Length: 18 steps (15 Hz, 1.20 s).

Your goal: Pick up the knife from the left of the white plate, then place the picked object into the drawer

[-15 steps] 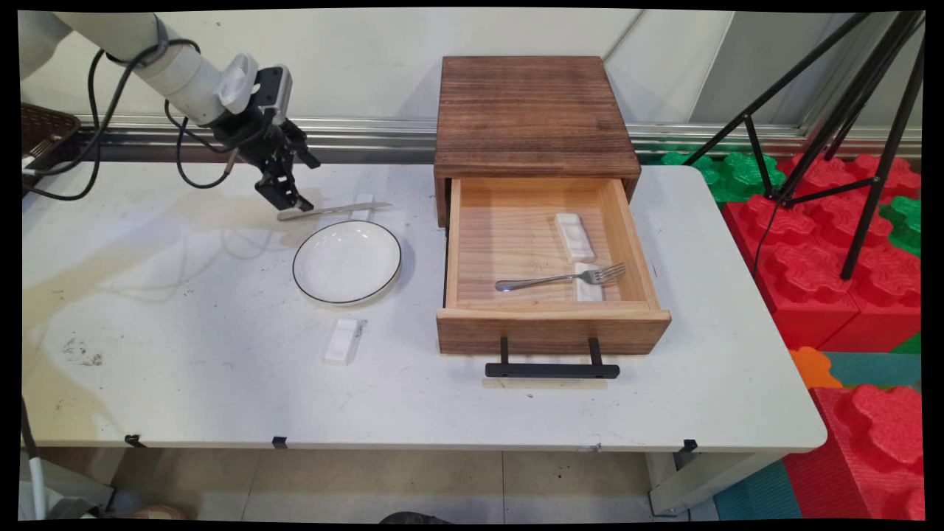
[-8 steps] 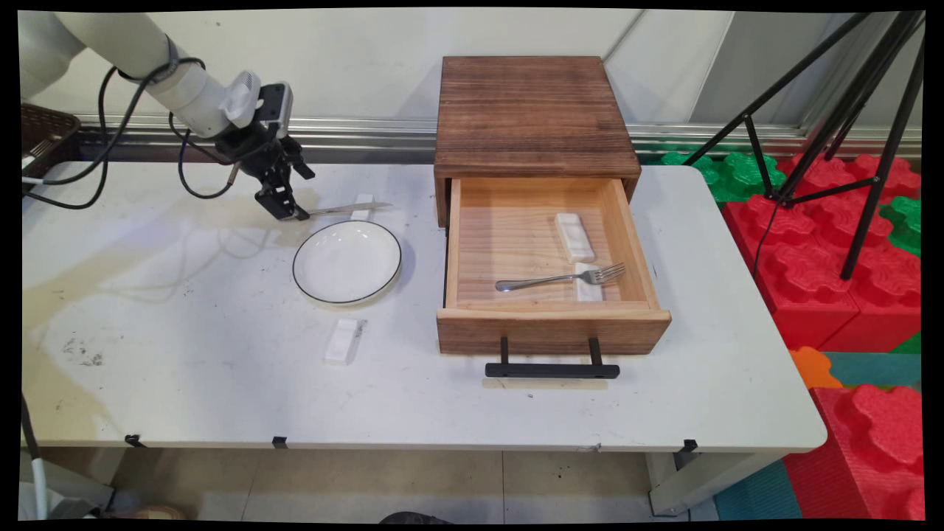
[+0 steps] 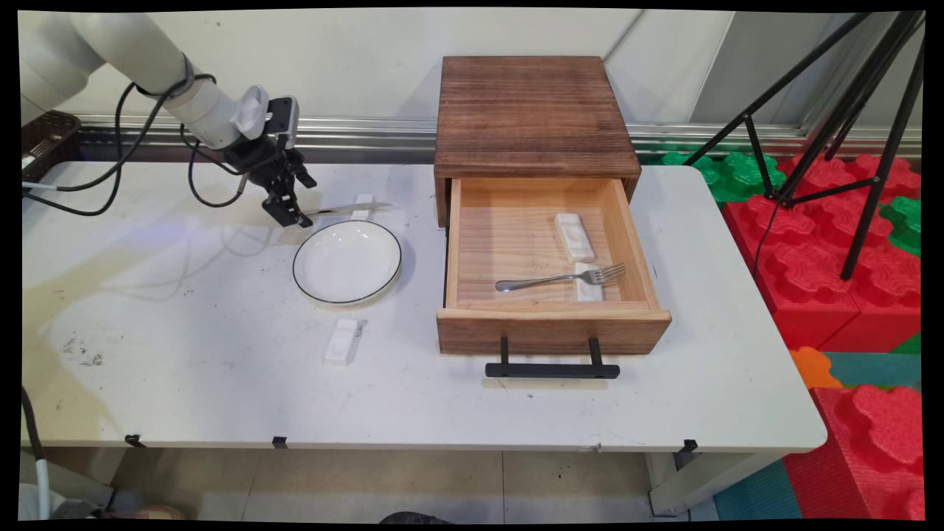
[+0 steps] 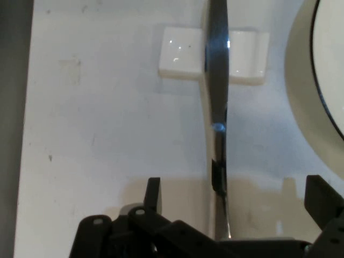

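A metal knife [image 3: 346, 209] lies on the table behind a white black-rimmed plate [image 3: 346, 262], its blade across a small white rest [image 3: 362, 206]. My gripper [image 3: 291, 216] is a little above the knife's handle end, left of the plate. In the hand view the knife [image 4: 217, 107] runs up the middle over the white rest [image 4: 180, 52]. My gripper [image 4: 236, 196] is open there, with one finger above each side of the handle and not touching it. The plate's rim [image 4: 322, 97] curves along the right edge.
A wooden box [image 3: 532, 118] stands at the back with its drawer [image 3: 552, 324] pulled open, holding a fork [image 3: 560, 278] and two white rests. Another white rest [image 3: 343, 341] lies in front of the plate. A black tripod and red foam blocks stand beyond the table's right edge.
The gripper has come down and slightly right, from above the knife's handle to a little above its end. The knife, plate and drawer have not moved.
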### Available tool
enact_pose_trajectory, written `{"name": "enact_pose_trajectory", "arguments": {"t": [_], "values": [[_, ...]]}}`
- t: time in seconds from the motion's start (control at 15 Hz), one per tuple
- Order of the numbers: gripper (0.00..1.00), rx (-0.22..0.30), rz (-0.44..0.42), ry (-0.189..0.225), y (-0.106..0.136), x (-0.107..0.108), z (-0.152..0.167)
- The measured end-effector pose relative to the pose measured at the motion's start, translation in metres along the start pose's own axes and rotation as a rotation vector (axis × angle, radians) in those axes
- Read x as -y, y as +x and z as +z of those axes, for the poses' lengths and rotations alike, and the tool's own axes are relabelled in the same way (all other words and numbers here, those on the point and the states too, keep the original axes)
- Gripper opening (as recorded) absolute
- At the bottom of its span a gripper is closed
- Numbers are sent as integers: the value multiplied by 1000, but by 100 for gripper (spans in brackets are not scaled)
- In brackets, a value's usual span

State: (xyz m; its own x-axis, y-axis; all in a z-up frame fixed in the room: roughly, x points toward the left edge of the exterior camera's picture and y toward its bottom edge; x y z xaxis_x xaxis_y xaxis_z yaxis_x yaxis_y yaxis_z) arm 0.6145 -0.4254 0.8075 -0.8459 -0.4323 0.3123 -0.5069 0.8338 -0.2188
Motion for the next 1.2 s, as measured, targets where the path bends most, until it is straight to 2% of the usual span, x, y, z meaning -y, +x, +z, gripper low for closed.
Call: {"name": "enact_pose_trajectory", "arguments": {"t": [0.67, 0.73, 1.2], "values": [[100, -23, 1, -8, 5, 9, 24], [0, -25, 2, -10, 5, 9, 25], [0, -34, 2, -16, 6, 11, 29]]}}
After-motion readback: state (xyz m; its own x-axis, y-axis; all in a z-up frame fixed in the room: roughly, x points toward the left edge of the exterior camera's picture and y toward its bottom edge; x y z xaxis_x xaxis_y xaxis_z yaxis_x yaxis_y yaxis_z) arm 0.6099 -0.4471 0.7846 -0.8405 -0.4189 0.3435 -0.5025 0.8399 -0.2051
